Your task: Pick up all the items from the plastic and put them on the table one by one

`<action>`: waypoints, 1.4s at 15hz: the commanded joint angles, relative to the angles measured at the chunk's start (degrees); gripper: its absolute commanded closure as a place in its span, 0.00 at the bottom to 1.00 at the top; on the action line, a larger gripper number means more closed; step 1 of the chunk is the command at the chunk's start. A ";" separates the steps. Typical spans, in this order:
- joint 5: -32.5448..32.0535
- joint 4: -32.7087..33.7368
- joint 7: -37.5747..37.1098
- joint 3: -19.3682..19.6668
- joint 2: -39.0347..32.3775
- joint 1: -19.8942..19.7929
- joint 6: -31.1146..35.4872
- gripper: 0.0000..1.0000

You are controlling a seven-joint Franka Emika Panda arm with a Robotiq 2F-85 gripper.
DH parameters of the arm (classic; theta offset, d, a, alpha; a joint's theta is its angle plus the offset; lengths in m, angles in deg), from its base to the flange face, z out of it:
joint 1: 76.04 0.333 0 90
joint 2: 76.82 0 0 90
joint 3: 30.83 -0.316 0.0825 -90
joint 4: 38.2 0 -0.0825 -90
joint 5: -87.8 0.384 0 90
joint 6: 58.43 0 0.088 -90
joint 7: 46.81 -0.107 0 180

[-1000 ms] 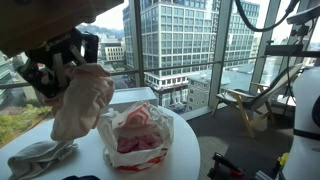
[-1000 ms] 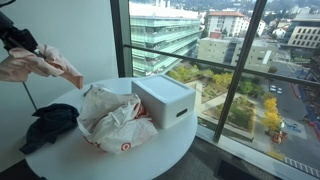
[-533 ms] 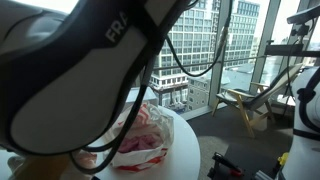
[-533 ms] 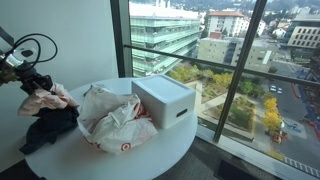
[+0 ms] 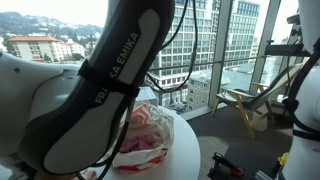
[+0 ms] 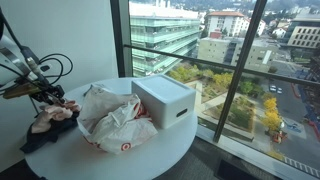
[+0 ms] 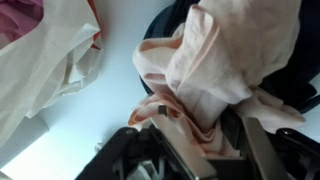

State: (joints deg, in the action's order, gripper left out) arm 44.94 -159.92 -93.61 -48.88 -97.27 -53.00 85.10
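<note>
At the lower edge of the wrist view, the pincer [image 7: 192, 135] straddles a bunch of the crumpled pale pink cloth [image 7: 215, 60]. The fabric fills the gap between the jaws, but they are opening and do not clamp it. The cloth lies on a dark garment [image 7: 292, 90] at the right of the frame, outside the crinkled white and red plastic bag [image 7: 40, 60] at the left. Bare round white counter [image 7: 110, 90] shows between them. In an exterior view, the bag [image 6: 115, 120] sits mid-counter with a white rectangular box [image 6: 165, 100] just behind it. In an exterior view, the white robot arm [image 5: 110, 80] fills the left of the frame.
</note>
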 commanded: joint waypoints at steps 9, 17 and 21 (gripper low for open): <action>5.06 -18.10 -10.14 3.87 34.73 -7.45 -10.09 0.00; -0.60 -22.21 -17.48 5.13 25.71 -17.77 -4.26 0.00; -4.80 -18.46 -20.54 6.41 16.86 -17.09 -1.72 0.00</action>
State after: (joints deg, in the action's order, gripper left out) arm 43.13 -182.59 -111.49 -43.49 -73.90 -70.76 81.20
